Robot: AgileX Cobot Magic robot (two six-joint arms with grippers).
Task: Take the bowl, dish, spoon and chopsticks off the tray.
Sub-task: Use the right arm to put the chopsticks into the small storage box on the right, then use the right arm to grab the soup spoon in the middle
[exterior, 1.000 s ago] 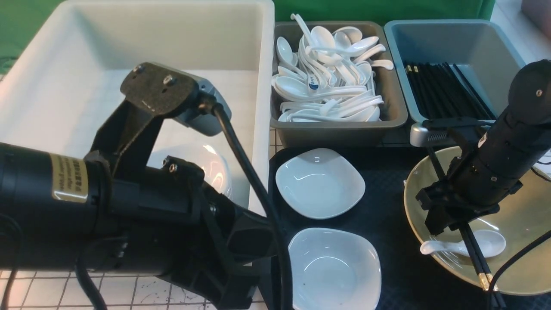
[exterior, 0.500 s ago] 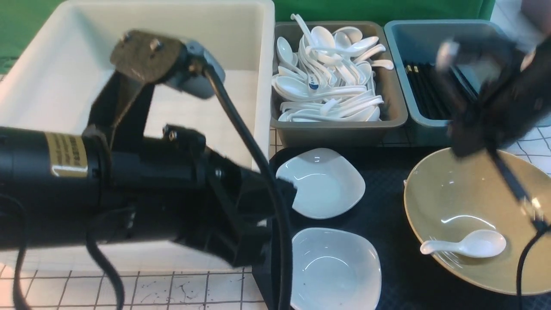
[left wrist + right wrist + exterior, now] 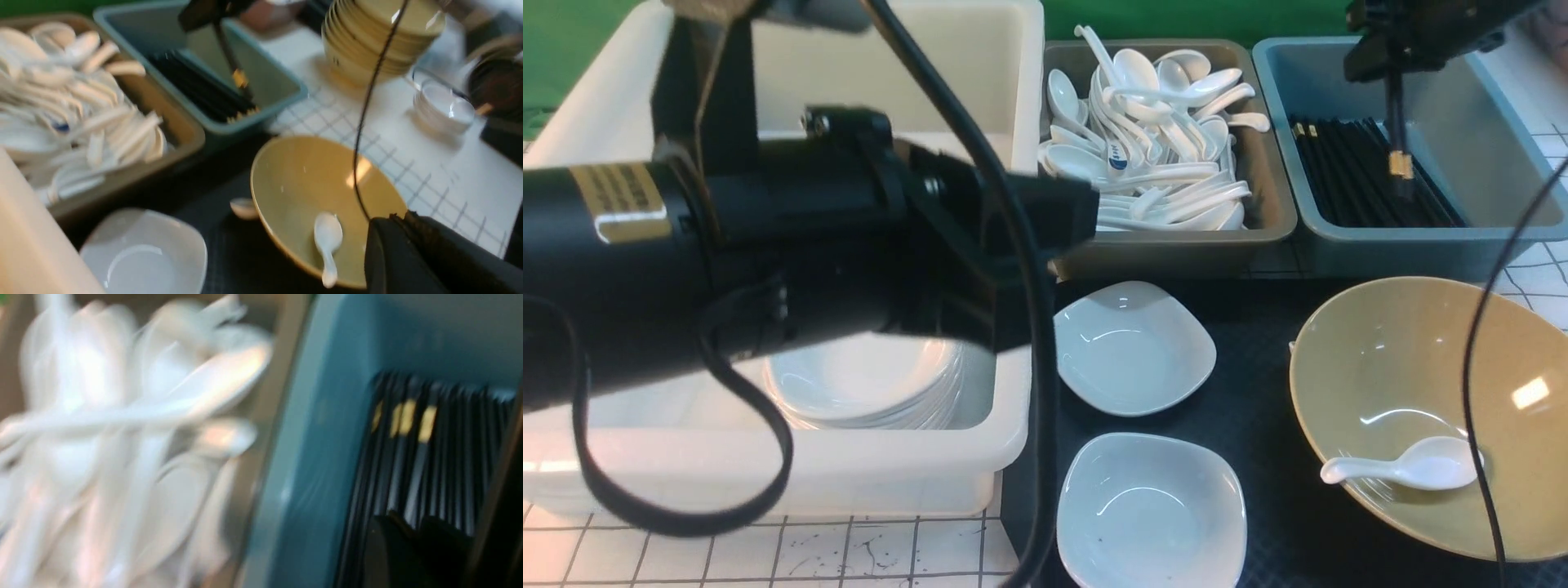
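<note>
The yellow bowl [image 3: 1413, 367] stands at the right end of the black tray [image 3: 1258, 408], with the white spoon [image 3: 1413, 467] lying inside it. Two white dishes [image 3: 1131, 347] [image 3: 1152, 510] sit on the tray's left part. At the top right my right gripper [image 3: 1390, 61] is shut on the black chopsticks [image 3: 1396, 122], which hang gold-banded end down over the blue bin [image 3: 1478, 139]. My left gripper [image 3: 1082, 214] hovers shut and empty by the white bin's right wall. The left wrist view shows the bowl [image 3: 302, 183], the spoon [image 3: 327, 241] and the held chopsticks [image 3: 229, 53].
A white bin [image 3: 768, 482] on the left holds a stack of white dishes [image 3: 866, 384]. A grey bin [image 3: 1266, 188] is heaped with white spoons, and several black chopsticks lie in the blue bin. Stacked yellow bowls [image 3: 367, 41] and small dishes [image 3: 443, 108] stand beyond the tray.
My right gripper closed on the chopsticks in the bowl, lifted them out and carried them back over the blue bin. My left arm rose higher over the white bin, uncovering the stacked dishes.
</note>
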